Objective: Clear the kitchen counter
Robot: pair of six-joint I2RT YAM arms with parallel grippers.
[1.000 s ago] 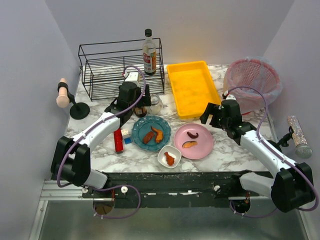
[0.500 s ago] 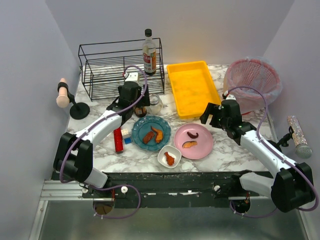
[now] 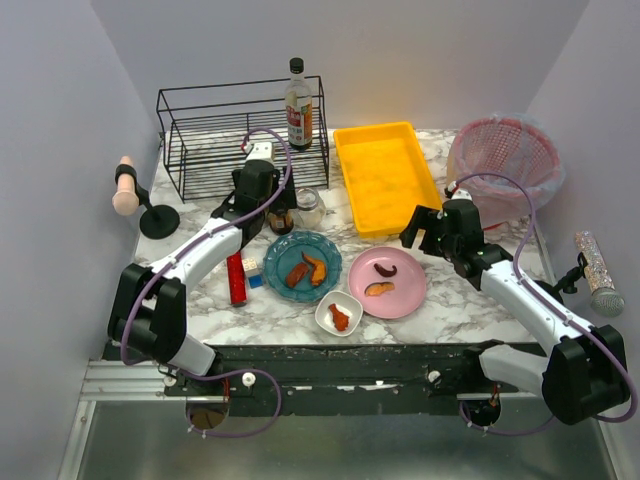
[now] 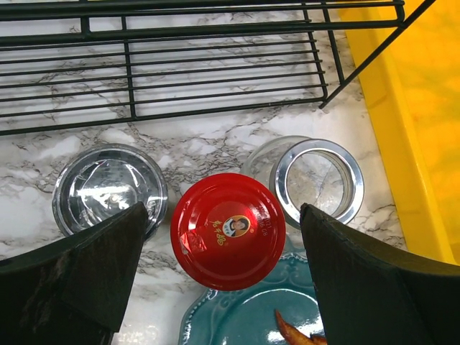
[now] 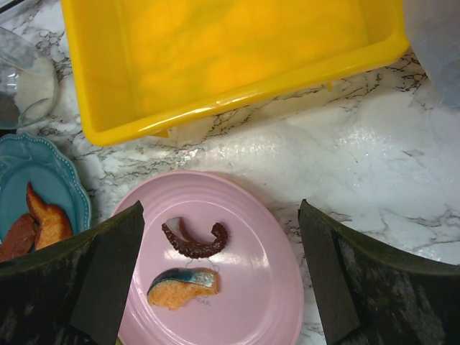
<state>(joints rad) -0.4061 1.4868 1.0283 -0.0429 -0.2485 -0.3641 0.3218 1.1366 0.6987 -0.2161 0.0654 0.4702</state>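
The marble kitchen counter [image 3: 280, 320] carries a teal plate [image 3: 302, 265] with food pieces, a pink plate [image 3: 387, 283] and a small white bowl [image 3: 338, 313]. My left gripper [image 3: 277, 213] hangs open above a red-lidded jar [image 4: 228, 230], its fingers [image 4: 79, 280] wide on either side and clear of it. An open glass jar [image 4: 316, 180] and a clear round lid [image 4: 108, 188] flank the red lid. My right gripper [image 5: 221, 230] is open over the pink plate [image 5: 244, 287], which holds an octopus piece [image 5: 194, 243] and a fish piece [image 5: 183, 286].
A black wire rack [image 3: 240, 140] and a sauce bottle [image 3: 298, 105] stand at the back left. The yellow tray [image 3: 385, 175] is beside them and a pink basket [image 3: 503, 160] at back right. A red block [image 3: 237, 280] lies left of the teal plate.
My left gripper has shifted slightly to the left, still open. The right arm has not moved.
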